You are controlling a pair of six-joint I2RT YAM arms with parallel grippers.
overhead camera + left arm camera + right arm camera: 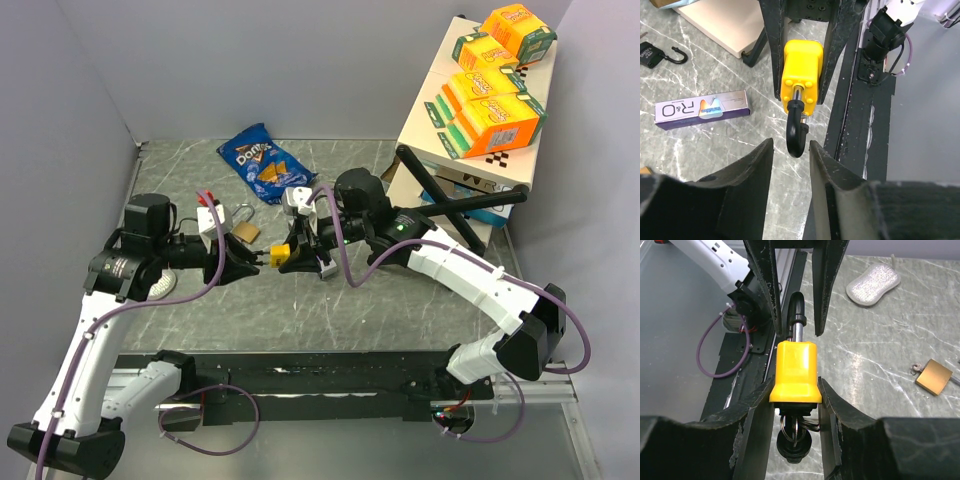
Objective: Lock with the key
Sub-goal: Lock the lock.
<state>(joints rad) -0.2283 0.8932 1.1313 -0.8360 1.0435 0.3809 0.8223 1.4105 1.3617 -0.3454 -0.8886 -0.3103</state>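
While my right claw point(796, 390) is clamping the yellow padlock point(796, 365) by its sides, my left claw point(790, 147) is standing apart and gripping nothing. Its fingers are flanking the black shackle point(795, 132) without touching it. The padlock is hanging in the air between both claws, shackle pointing at the left one. The keys point(795, 432) are dangling from the opposite end, just behind the right fingers.

Judgement: bare metal is showing at the shackle's foot, so it is probably not seated.

Plan: I am aiming to hold the right grip square, centre the left fingers on the shackle's bend, and push straight along its legs. A skewed push is risking a jam. The key turn is needing room behind the right claw.

Containers: the white box point(430, 130), far beyond the right claw, is carrying orange cartons point(500, 120) on top, contents unseen. The chip bag point(262, 162) is lying beyond both claws and the purple box point(702, 109) below the right claw; both are looking closed.
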